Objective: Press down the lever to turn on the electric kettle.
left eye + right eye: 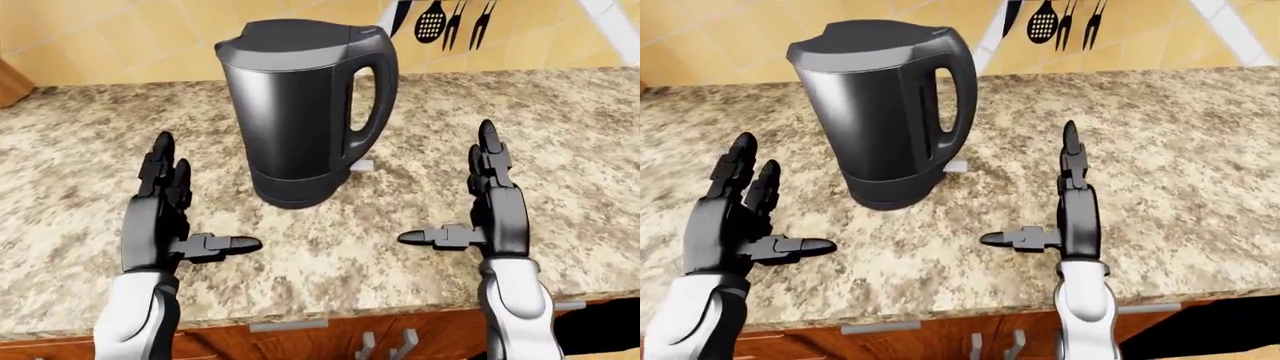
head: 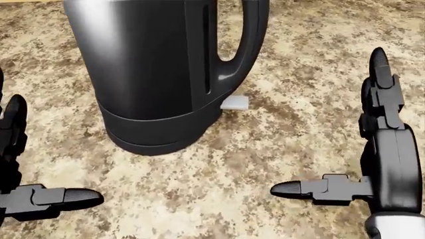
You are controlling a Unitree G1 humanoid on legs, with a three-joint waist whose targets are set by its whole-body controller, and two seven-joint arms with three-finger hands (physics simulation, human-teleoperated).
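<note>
The kettle (image 1: pixel 300 105) is standing upright in the upper middle of the left-eye view, on a speckled stone counter (image 1: pixel 560 127), with its looped handle (image 1: pixel 372 105) turning toward the right of the frame. It is looking dark grey and glossy, with a domed lid and a narrower base ring, and nothing is touching it. At the foot of the handle a small pale lever (image 2: pixel 235 103) is sticking out just above the counter; judging from its level position, it is not yet pressed.

The left hand (image 1: pixel 165 202) is hovering in the lower left of the left-eye view, fingers spread apart and pointing up the frame, thumb sticking out toward the middle, gripping nothing. The right hand (image 1: pixel 490 206) is mirroring it in the lower right, fingers also apart and empty, well clear of the kettle. Both are probably sitting in a neutral ready pose, flanking the kettle so either could reach in.

Since the lever is lying on the handle side, toward the right of the frame, the right hand is looking like the better placed of the two for coming over and pushing down with a fingertip.

Dark utensils (image 1: pixel 432 21) are hanging on the tiled wall at the upper right, and cabinet handles (image 1: pixel 288 325) are showing along the bottom edge.
</note>
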